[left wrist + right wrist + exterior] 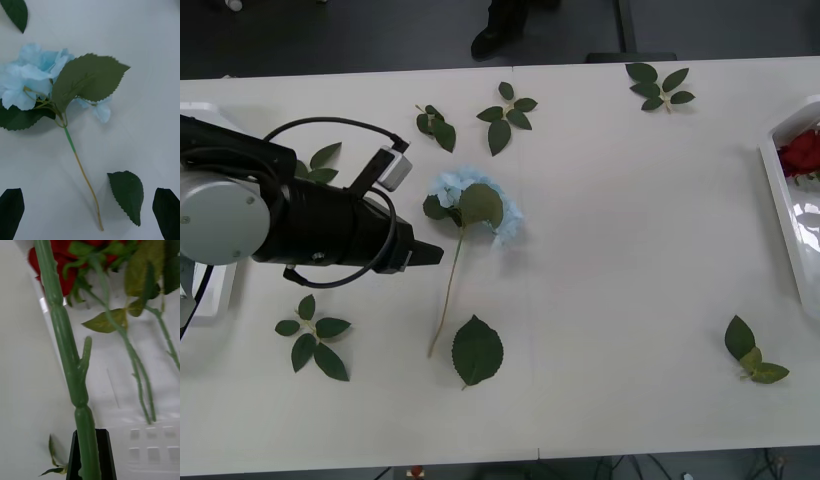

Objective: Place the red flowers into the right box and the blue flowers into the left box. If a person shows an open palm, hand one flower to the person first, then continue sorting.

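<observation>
left claw hangs open over the blue flower to grab it, while the right claw pinches a rose stem over the right box for dropping.

The table lies bare between the blue flower near its middle and the white tray at its right edge. One loose leaf lies just beside the flower's stem end. Leaf sprigs dot the far edge, and another sits near the front right corner. The left gripper hovers with fingers spread over the stem.
</observation>
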